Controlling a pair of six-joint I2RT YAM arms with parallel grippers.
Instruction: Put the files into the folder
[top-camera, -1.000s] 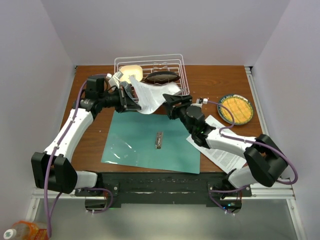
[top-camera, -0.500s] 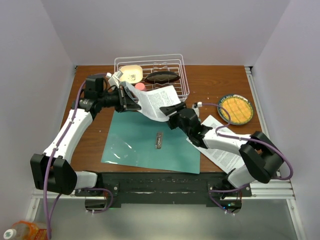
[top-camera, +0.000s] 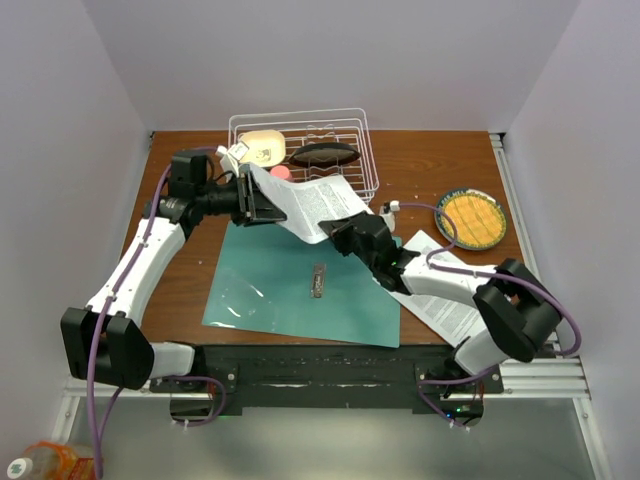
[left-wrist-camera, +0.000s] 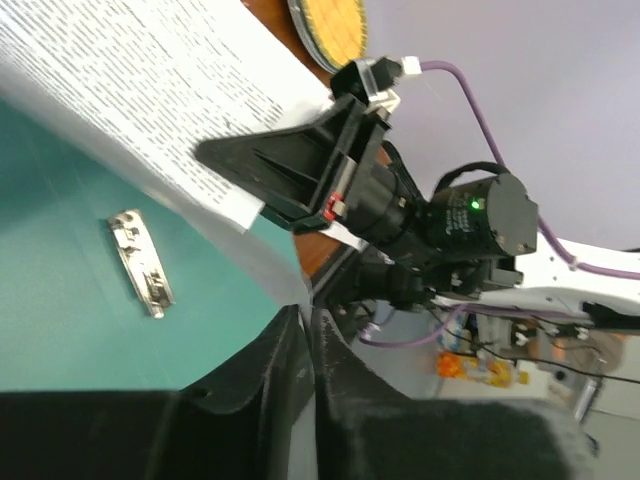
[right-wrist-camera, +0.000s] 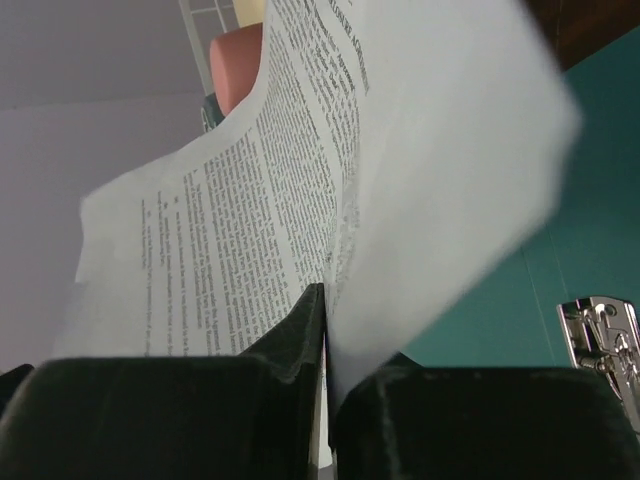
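Note:
One printed white file sheet (top-camera: 312, 203) hangs curved in the air over the far edge of the open teal folder (top-camera: 270, 290). My left gripper (top-camera: 262, 200) pinches its left end; in the left wrist view the jaws (left-wrist-camera: 308, 312) stand close together with the sheet's edge (left-wrist-camera: 120, 90) between them. My right gripper (top-camera: 345, 232) is shut on the sheet's lower right edge (right-wrist-camera: 250, 200), also seen in the right wrist view (right-wrist-camera: 325, 290). The folder's metal clip (top-camera: 318, 280) lies bare at its spine. More files (top-camera: 445, 305) lie on the table at the right, partly under my right arm.
A white wire basket (top-camera: 355, 120) with several dishes stands at the back, just behind the sheet. A green-rimmed plate (top-camera: 472, 218) with a yellow waffle-like disc sits at the right. Brown table (top-camera: 190, 290) shows left of the folder.
My right gripper has shut on the sheet's lower right edge after standing open beside it. The sheet still hangs curved between both grippers. The left arm has barely moved.

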